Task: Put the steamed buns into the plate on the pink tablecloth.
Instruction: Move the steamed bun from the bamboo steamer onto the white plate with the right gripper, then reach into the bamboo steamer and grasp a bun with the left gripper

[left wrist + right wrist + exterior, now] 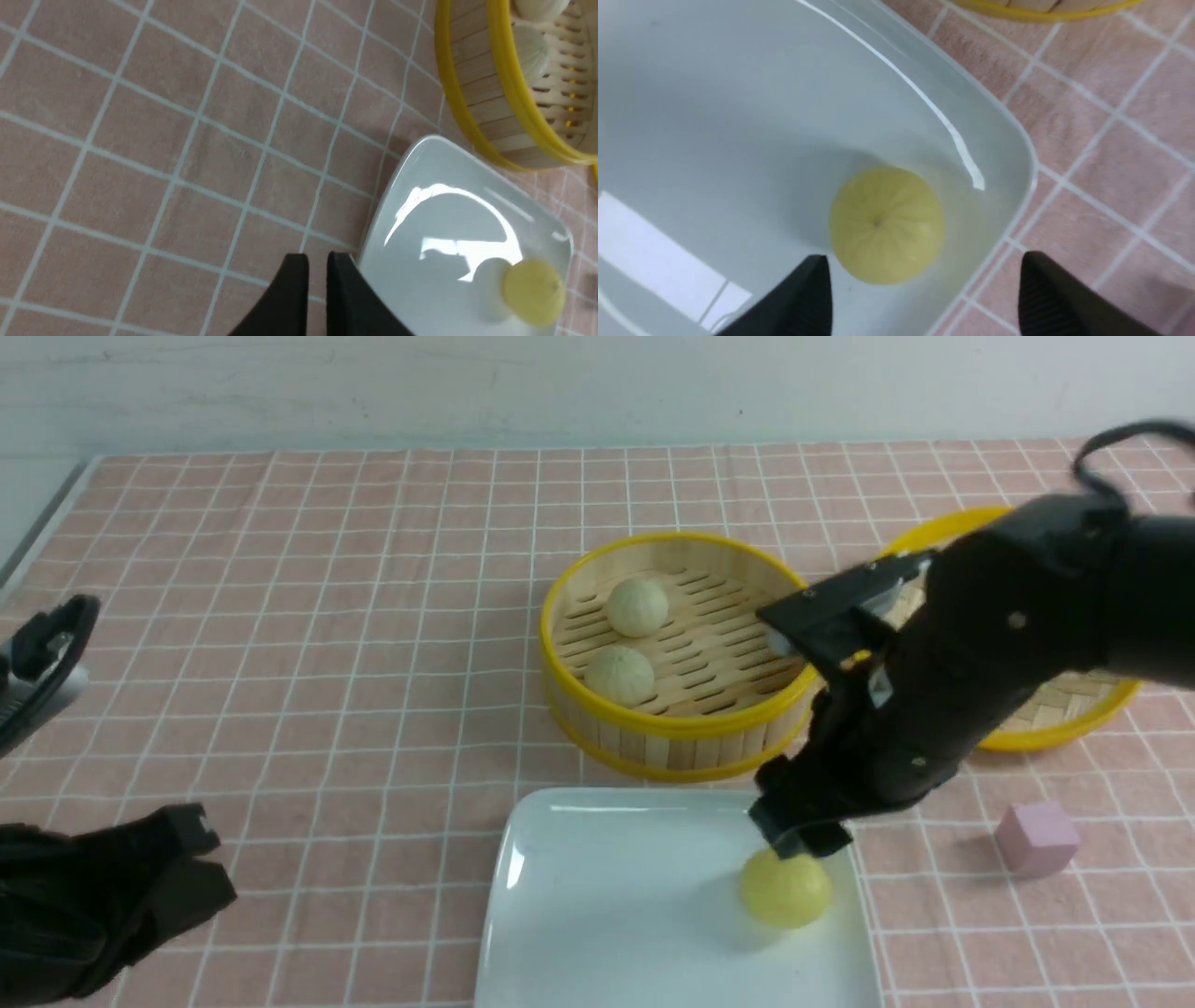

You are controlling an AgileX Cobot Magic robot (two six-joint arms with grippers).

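Here, the yellow bun (785, 889) sits near the plate's (635, 915) right edge.

The tablecloth (373, 709) is a dusty salmon pink, ruled all over with a thin white grid of squares. The plate (635, 915) is glossy white (faintly bluish in its shaded parts), with bright white streaks of shine. One bun (784, 889) is soft yellow; the two pale buns (624, 644) are beige-grey. The steamer basket (672, 737) is light tan bamboo with bands of strong yellow and dark slits across its floor. The woven lid (1050, 739) is straw-coloured, edged in yellow. The cube (1036, 840) is mauve pink, and both grippers, left (317, 261) and right (924, 280), are black.
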